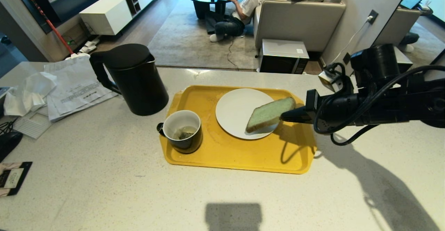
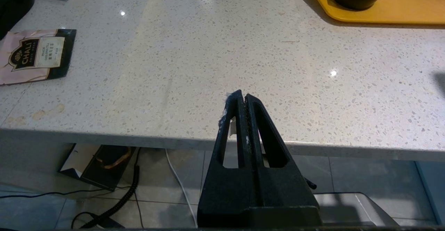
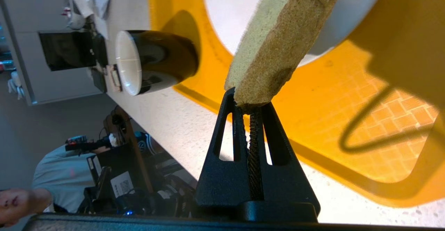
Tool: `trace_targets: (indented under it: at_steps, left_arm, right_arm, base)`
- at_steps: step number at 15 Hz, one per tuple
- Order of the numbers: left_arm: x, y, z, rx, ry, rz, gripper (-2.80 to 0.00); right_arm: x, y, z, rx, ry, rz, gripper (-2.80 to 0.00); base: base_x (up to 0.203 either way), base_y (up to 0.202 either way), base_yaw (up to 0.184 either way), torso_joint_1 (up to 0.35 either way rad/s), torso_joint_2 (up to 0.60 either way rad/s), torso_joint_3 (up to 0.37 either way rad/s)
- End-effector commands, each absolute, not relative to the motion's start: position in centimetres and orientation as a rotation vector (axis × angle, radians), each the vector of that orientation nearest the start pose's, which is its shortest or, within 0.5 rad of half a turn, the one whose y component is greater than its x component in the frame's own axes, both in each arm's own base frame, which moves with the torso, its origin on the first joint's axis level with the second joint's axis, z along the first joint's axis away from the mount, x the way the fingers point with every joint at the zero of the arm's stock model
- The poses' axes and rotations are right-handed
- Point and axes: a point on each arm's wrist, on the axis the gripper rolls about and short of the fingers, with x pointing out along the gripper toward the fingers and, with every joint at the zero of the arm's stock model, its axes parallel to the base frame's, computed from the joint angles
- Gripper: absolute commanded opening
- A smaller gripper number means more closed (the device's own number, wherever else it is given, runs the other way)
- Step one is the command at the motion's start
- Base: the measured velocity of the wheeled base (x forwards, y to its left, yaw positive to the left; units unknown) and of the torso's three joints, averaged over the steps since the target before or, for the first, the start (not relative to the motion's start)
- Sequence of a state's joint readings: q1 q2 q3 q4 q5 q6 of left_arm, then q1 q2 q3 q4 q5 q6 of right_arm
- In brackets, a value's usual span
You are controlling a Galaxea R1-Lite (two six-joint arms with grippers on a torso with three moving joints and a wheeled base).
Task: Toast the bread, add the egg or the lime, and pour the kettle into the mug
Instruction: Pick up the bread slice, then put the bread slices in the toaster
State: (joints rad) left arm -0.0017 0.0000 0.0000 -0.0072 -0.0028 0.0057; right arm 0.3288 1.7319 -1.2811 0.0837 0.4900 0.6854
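Right gripper (image 1: 283, 117): its fingers are pinching the bread's crust corner, closed tight on it.
Bread (image 1: 270, 113): tilting over the white plate (image 1: 236, 111) on the yellow tray (image 1: 226, 154), its lower edge resting there.
Handling: light, soft, squashy; probably sagging, so gripping deeper along the crust looks safer.
Left gripper (image 2: 242, 97): idling at the surface (image 2: 208, 67) edge, fingers closed, empty.

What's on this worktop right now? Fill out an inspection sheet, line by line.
Surface: pale speckled counter, yellow tray on it.
Job's things: bread tilted, one end on white plate; mug on tray; kettle beside tray; egg, lime: nothing seen.
Clutter: papers, tea packet.
Hands: right hand shut on bread's edge; left hand shut, empty, at counter edge.
Cables: loop on right arm.
Surroundings: person sitting on the floor by sofa.
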Motion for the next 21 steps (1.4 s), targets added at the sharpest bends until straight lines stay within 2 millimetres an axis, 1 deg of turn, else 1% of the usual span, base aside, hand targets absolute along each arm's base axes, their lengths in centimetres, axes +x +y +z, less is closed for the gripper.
trace_targets:
  at_steps: [1, 4, 6, 9, 11, 15, 18, 20, 21]
  left_arm:
    - [-2.3, 0.0, 7.6, 0.006, -0.008, -0.005, -2.80]
    - [-2.3, 0.0, 7.6, 0.006, -0.008, -0.005, -2.80]
    - [-2.3, 0.0, 7.6, 0.005, -0.008, -0.005, -2.80]
    - [-2.3, 0.0, 7.6, 0.006, -0.008, -0.005, -2.80]
    - [-2.3, 0.0, 7.6, 0.006, -0.008, -0.005, -2.80]
    - [-2.3, 0.0, 7.6, 0.006, -0.008, -0.005, -2.80]
    - [-2.3, 0.0, 7.6, 0.006, -0.008, -0.005, -2.80]
    - [-2.3, 0.0, 7.6, 0.005, -0.008, -0.005, -2.80]
    - [-2.3, 0.0, 7.6, 0.006, -0.008, -0.005, -2.80]
  right_arm:
    - [27.8, 10.8, 26.7, 0.669, 0.726, 0.622, -2.80]
    - [25.5, 10.3, 28.6, 0.654, 0.695, 0.648, -2.80]
    - [24.3, 10.0, 29.1, 0.600, 0.683, 0.650, -2.80]
    - [23.3, 9.4, 29.5, 0.496, 0.642, 0.574, -2.80]
    - [22.4, 8.9, 30.2, 0.426, 0.632, 0.539, -2.80]
    - [20.7, 8.0, 32.8, 0.306, 0.570, 0.465, -2.80]
    - [20.0, 7.3, 34.6, 0.263, 0.541, 0.449, -2.80]
    - [19.6, 6.5, 35.6, 0.241, 0.525, 0.397, -2.80]
    - [19.2, 6.2, 35.8, 0.232, 0.532, 0.358, -2.80]
  base:
    - [0.000, 0.000, 0.000, 0.000, 0.00, 0.000]
    - [0.000, 0.000, 0.000, 0.000, 0.00, 0.000]
    - [0.000, 0.000, 0.000, 0.000, 0.00, 0.000]
    - [0.000, 0.000, 0.000, 0.000, 0.00, 0.000]
    - [0.000, 0.000, 0.000, 0.000, 0.00, 0.000]
    - [0.000, 0.000, 0.000, 0.000, 0.00, 0.000]
    - [0.000, 0.000, 0.000, 0.000, 0.00, 0.000]
    - [0.000, 0.000, 0.000, 0.000, 0.00, 0.000]
    - [0.000, 0.000, 0.000, 0.000, 0.00, 0.000]
